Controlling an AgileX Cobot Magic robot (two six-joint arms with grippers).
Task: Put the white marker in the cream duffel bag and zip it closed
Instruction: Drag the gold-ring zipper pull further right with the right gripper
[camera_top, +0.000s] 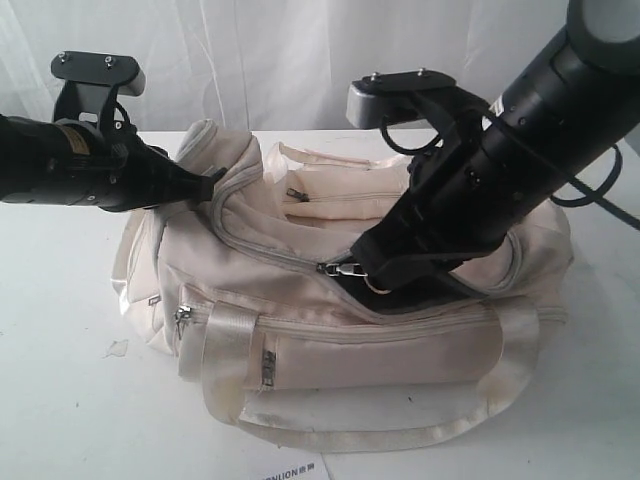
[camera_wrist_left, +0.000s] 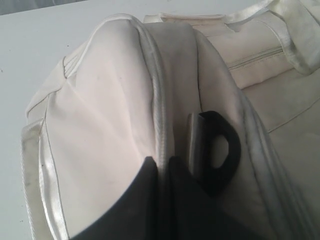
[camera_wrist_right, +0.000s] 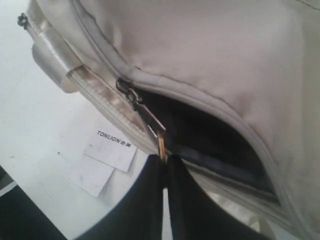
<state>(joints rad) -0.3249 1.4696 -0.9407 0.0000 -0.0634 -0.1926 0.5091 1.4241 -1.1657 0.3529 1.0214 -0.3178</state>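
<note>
We get bright, even, diffuse light: the worktop (camera_top: 60, 400) washes almost white, and the cream duffel bag (camera_top: 330, 350) throws only faint, soft shadows. Both wrist views are soft, the jaws nearest the lens a blurred black. Just beyond the right jaws the zip pull (camera_wrist_right: 150, 120) glints; the opening past it sinks into shadow.

The cream duffel bag (camera_top: 300, 300) lies soft and slumped on its base across the middle of the white table (camera_top: 60, 400). Its grey zip (camera_top: 270, 250) is closed along the left stretch and open on the right, where dark lining (camera_wrist_right: 210, 135) shows. The zip pull (camera_wrist_right: 147, 117) sits at the gap's left end, and a satiny strap handle (camera_top: 350, 432) trails on the table in front
</note>
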